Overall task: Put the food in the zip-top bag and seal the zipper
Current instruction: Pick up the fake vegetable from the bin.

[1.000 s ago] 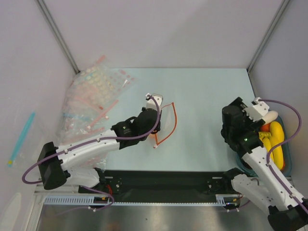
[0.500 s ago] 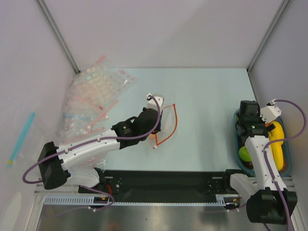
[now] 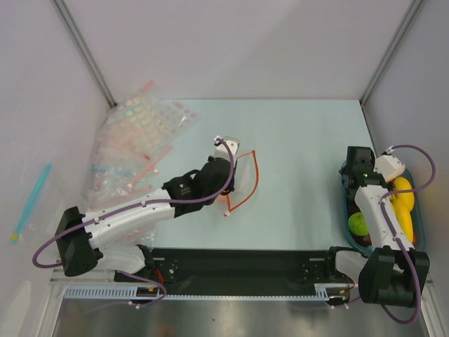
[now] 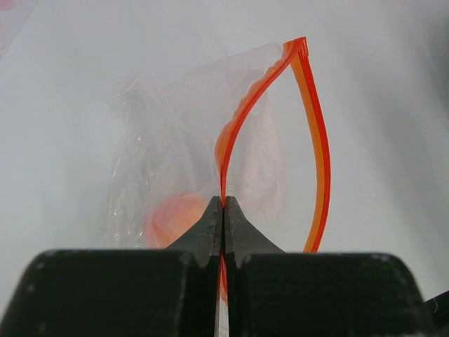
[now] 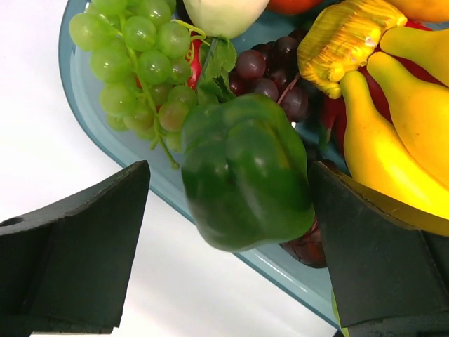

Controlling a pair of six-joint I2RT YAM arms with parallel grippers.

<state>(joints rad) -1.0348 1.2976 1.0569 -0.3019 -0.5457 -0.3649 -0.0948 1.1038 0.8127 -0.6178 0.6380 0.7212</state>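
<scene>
Table (image 3: 302, 154) space splits your work in two. The blue tray (image 3: 345, 184) of food sits at the right edge, and the zip-top bag (image 3: 242, 172) lies well apart from it, left of centre, with an orange piece (image 4: 175, 214) already inside.

Your right gripper (image 5: 228, 203) is spread wide and straddles the green pepper (image 5: 245, 168) at the tray's near rim. Centre the pepper's bulging middle between the pads before you close. Come down clear of the green grapes (image 5: 133, 49) and the bananas (image 5: 400, 119) beside it, so you lift the pepper alone.

Your left gripper (image 4: 223, 210) is pressed together on one lip of the zipper (image 4: 316, 140), and the mouth bows open in a loop. Hold that pinch steady and lifted, because the loop looks barely wider than the pepper.
</scene>
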